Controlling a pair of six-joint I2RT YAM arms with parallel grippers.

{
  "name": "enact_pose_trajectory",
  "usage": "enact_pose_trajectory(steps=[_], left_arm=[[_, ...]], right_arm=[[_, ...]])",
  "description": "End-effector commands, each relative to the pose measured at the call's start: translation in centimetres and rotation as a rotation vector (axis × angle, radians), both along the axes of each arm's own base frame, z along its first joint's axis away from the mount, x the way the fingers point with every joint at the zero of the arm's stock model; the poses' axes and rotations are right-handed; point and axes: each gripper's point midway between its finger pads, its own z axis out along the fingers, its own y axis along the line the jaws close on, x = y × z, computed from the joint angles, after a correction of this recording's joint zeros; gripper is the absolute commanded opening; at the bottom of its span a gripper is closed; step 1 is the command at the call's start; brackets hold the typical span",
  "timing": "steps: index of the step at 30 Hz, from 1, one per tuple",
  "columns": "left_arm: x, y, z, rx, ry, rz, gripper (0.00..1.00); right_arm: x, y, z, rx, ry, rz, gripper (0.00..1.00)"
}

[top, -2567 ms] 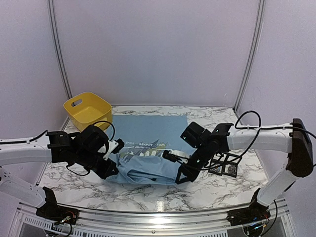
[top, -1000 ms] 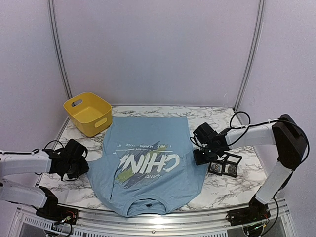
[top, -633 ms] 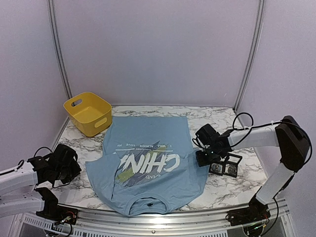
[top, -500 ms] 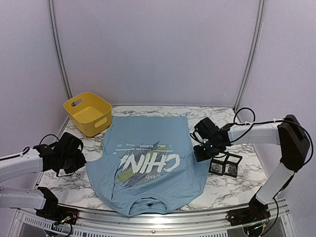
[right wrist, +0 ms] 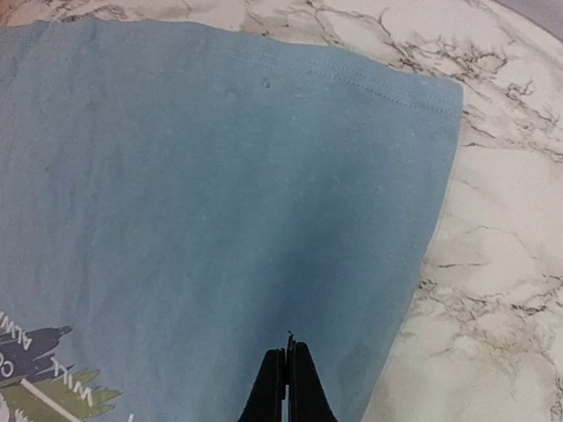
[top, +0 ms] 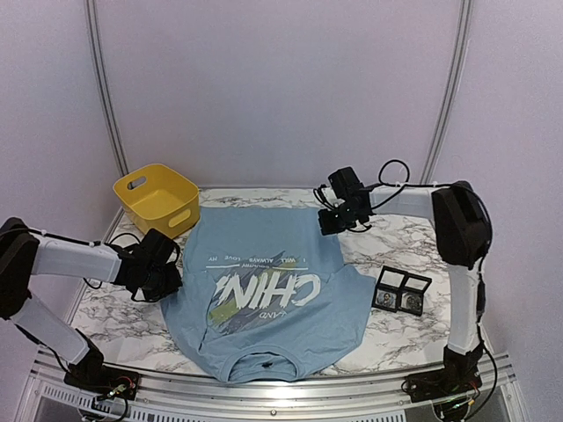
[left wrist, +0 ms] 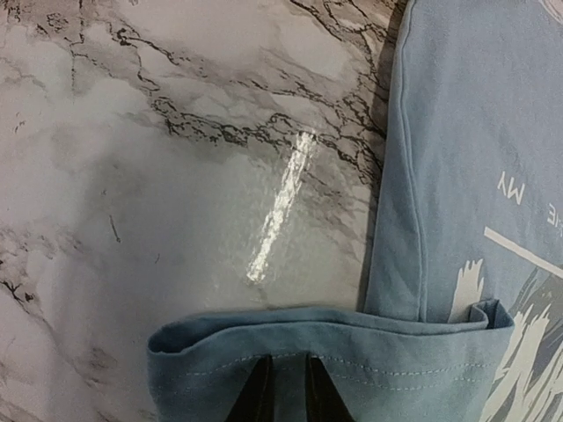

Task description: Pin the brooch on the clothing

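Note:
The clothing, a light blue T-shirt with white "CHINA" lettering, lies flat on the marble table, collar toward the near edge. My left gripper sits at its left sleeve. In the left wrist view the sleeve hem is folded up and pinched between the nearly closed left gripper. My right gripper is shut, hovering over the far right hem corner; the right gripper holds no fabric that I can see. The brooch rests in a black case right of the shirt.
The black case has two compartments, each with a small round piece. A yellow basket stands at the back left, close to the shirt's far left corner. Bare marble table shows around the shirt. Grey walls enclose the back.
My left arm swung in from the table's left edge to the sleeve and its jaws closed on the fabric. My right gripper left the shirt's right sleeve and moved to the far hem corner.

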Motion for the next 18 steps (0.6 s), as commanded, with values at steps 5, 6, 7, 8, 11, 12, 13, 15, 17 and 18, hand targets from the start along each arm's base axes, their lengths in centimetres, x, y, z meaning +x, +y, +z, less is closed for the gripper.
enact_pose_trajectory(steps=[5, 6, 7, 8, 11, 12, 13, 15, 17, 18], left_arm=[[-9.3, 6.3, -4.0, 0.119, 0.231, 0.205, 0.14], [-9.7, 6.6, -3.6, 0.111, 0.216, 0.215, 0.14], [-10.3, 7.1, -3.2, 0.104, 0.205, 0.254, 0.14], [-10.7, 7.4, -3.0, 0.095, 0.196, 0.267, 0.14], [-11.1, 7.5, -2.6, 0.041, 0.162, 0.295, 0.13], [-11.1, 7.5, -2.5, 0.035, 0.155, 0.299, 0.13], [-11.2, 7.6, -2.5, 0.039, 0.157, 0.304, 0.13], [-11.2, 7.6, -2.6, 0.051, 0.174, 0.312, 0.13], [-11.3, 7.7, -2.6, 0.061, 0.186, 0.319, 0.13], [-11.3, 7.7, -2.6, 0.064, 0.188, 0.324, 0.12]], right_arm=[[6.3, -2.9, -6.8, -0.03, 0.076, -0.107, 0.0], [6.7, -3.6, -7.2, -0.034, 0.08, -0.126, 0.0], [7.0, -4.4, -7.5, -0.033, 0.085, -0.144, 0.0], [7.4, -5.2, -7.7, -0.029, 0.087, -0.164, 0.0], [8.4, -7.1, -8.0, -0.016, 0.086, -0.2, 0.0], [8.7, -7.6, -7.9, -0.016, 0.081, -0.201, 0.0], [9.0, -7.7, -7.9, -0.019, 0.075, -0.198, 0.0], [9.7, -7.6, -7.3, -0.026, 0.057, -0.186, 0.0], [10.4, -7.4, -6.9, -0.03, 0.046, -0.174, 0.0], [10.7, -7.4, -6.8, -0.035, 0.041, -0.173, 0.0]])
